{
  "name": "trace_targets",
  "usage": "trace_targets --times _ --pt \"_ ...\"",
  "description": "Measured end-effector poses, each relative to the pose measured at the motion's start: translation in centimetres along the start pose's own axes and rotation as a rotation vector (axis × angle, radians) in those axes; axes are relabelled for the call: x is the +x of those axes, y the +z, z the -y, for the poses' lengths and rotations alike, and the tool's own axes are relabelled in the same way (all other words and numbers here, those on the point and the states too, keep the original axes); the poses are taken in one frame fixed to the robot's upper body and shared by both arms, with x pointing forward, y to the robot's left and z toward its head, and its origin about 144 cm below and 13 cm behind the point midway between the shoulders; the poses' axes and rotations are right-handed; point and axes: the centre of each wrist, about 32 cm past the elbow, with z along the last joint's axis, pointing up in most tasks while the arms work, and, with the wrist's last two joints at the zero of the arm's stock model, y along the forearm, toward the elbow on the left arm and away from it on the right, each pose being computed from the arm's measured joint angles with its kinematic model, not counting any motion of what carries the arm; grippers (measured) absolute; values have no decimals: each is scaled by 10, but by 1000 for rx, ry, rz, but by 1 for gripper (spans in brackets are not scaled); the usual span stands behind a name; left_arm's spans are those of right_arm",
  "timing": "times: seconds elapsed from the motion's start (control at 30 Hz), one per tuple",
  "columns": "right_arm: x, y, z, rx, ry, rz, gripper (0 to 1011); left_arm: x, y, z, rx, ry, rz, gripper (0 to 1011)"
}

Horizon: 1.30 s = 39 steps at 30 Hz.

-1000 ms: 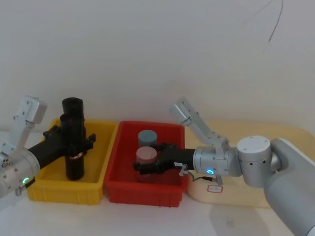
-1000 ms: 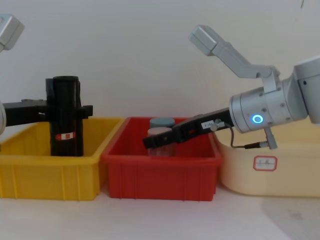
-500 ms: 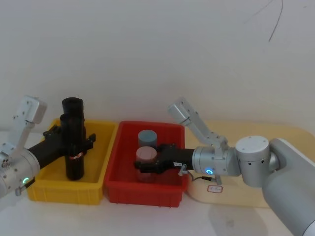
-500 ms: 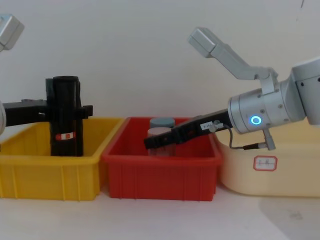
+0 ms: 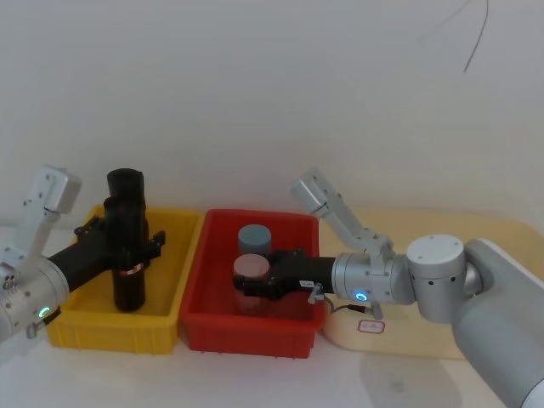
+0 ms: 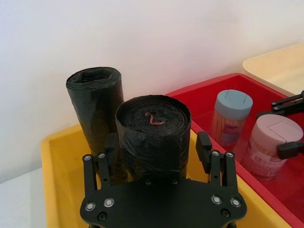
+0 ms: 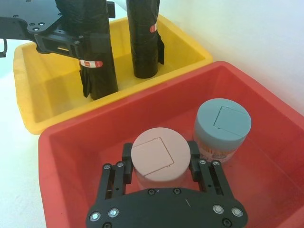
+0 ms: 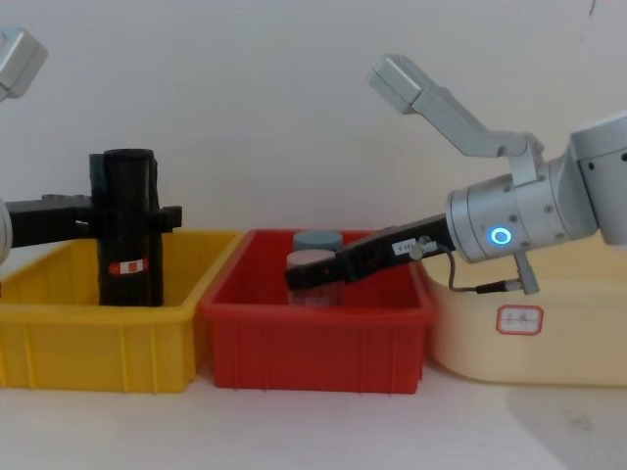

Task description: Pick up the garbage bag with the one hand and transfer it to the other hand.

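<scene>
The garbage bag (image 5: 127, 285) (image 8: 127, 264) is a tall black roll with a red-and-white label, standing upright in the yellow bin (image 5: 110, 333). My left gripper (image 5: 127, 240) (image 6: 154, 147), on the green-ringed wrist, is open around its upper half, one finger on each side. In the right wrist view the same roll (image 7: 92, 42) shows between those open fingers. My right gripper (image 5: 251, 285) (image 7: 159, 159), on the blue-ringed wrist, reaches into the red bin (image 5: 246, 333) and is shut on a pink-lidded jar (image 5: 252, 265) (image 7: 158, 156).
A second black roll (image 5: 126, 183) (image 6: 92, 99) stands just behind the first one. A blue-lidded jar (image 5: 254, 236) (image 7: 222, 121) sits behind the pink one. A cream tray (image 8: 529, 333) lies right of the red bin. A white wall backs the table.
My right gripper has closed on the pink-lidded jar. The left gripper and the garbage bag have not moved.
</scene>
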Motion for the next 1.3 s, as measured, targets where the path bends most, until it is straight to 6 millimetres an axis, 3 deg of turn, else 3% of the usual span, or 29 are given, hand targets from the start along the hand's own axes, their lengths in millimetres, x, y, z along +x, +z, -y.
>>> trace_targets --times 0.43,0.8,0.87,1.0,1.3 --pt "0 0 0 0 0 1 651 0 0 0 0 0 0 996" --pt "0 0 0 0 0 0 651 0 0 0 0 0 0 740" --pt "0 0 0 0 0 0 651 0 0 0 0 0 0 641" --pt "0 0 0 0 0 0 651 0 0 0 0 0 0 536" --pt "0 0 0 -1 0 0 651 0 0 0 0 0 0 473"
